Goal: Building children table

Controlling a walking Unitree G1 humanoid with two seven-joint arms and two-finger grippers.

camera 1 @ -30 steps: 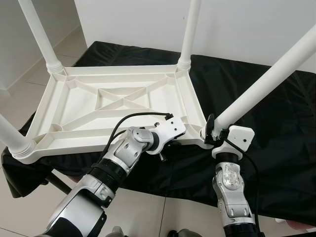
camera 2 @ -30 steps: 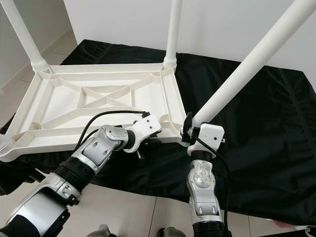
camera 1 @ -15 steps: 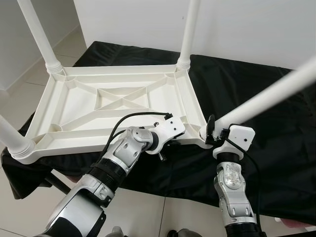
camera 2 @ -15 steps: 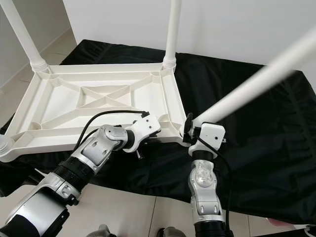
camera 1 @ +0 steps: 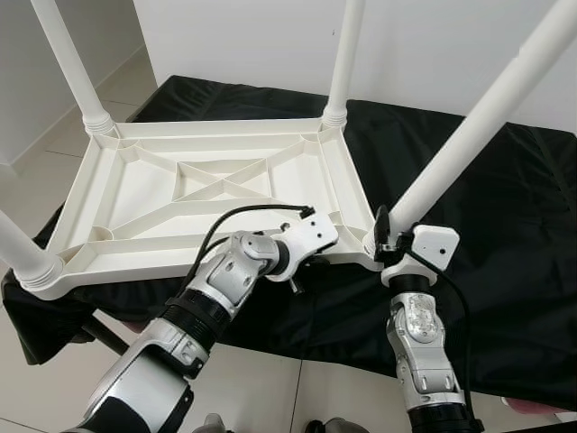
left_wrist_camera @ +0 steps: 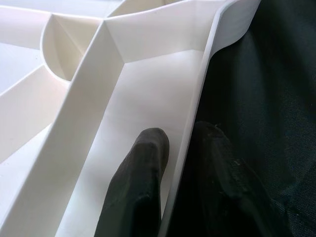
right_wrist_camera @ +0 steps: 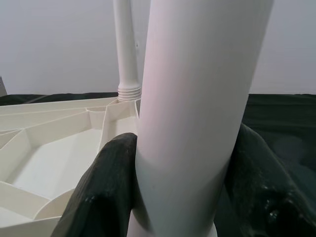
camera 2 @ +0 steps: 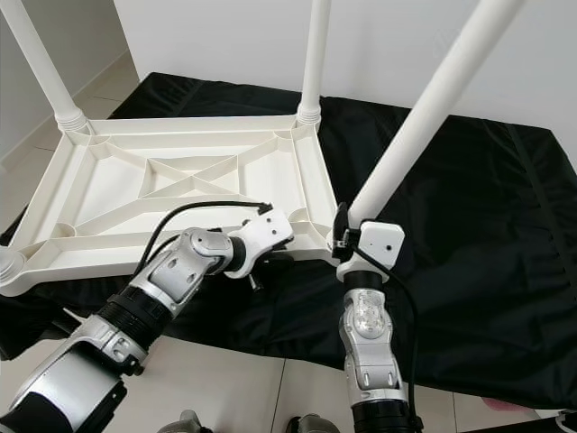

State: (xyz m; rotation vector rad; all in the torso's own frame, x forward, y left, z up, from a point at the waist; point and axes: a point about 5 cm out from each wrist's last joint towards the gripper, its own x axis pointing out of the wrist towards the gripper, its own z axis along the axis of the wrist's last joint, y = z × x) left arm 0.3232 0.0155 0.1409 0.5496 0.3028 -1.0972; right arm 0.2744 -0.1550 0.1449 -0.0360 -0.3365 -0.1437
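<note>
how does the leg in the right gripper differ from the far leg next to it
The held leg leans away to the right; the far leg stands upright. The held leg has the right gripper shut around its base; the far leg stands untouched. Both are white tubes on the upturned tabletop.

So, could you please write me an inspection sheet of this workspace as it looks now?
Surface: black cloth covers the stand.
Job's things: white tabletop lies upside down; three legs upright, near-right leg tilted at its corner.
Clutter: nothing seen.
Grippers: left gripper pinches the tabletop's near rim; right gripper clamps the tilted leg near its base.
Cables: black cable loops over the left wrist; another runs down the right forearm.
Surroundings: white wall, pale tiled floor.
</note>
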